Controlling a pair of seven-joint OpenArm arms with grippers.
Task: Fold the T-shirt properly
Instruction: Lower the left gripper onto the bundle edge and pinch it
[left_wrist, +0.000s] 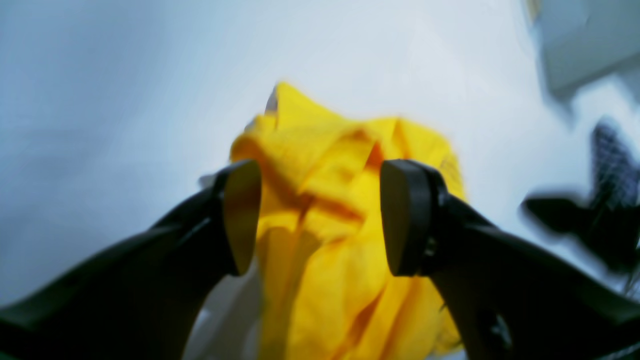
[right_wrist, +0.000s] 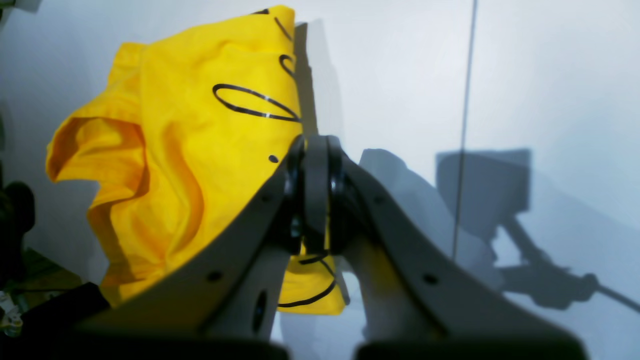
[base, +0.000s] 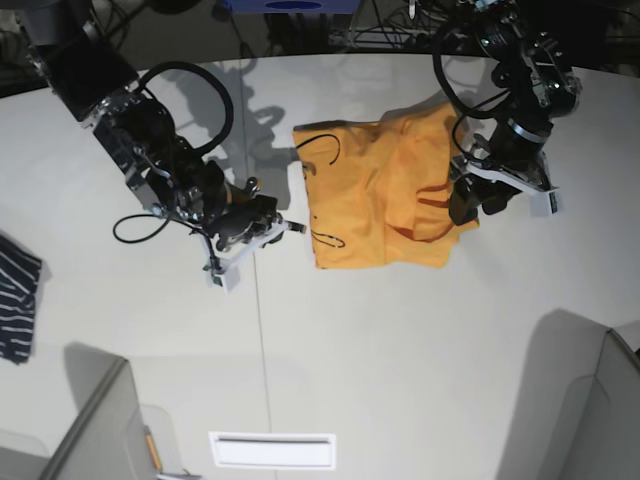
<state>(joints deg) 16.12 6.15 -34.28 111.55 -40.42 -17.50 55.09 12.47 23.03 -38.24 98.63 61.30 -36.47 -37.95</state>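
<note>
The orange-yellow T-shirt (base: 385, 190) lies bunched and partly folded on the white table (base: 400, 350), with black line markings near its left edge. My right gripper (base: 293, 228) is at that left edge. In the right wrist view its fingers (right_wrist: 316, 195) are pressed together above the edge of the T-shirt (right_wrist: 200, 150). My left gripper (base: 468, 205) is over the shirt's right side. In the left wrist view the left gripper (left_wrist: 320, 217) is open, with crumpled cloth of the T-shirt (left_wrist: 330, 210) between and below the fingers. The neck tag is not visible.
A small dark navy striped garment (base: 18, 300) lies at the table's left edge. A seam (base: 258, 330) runs down the table. Grey panels stand at the bottom left (base: 100, 430) and bottom right (base: 590, 410). A white slot (base: 272, 450) is at the front.
</note>
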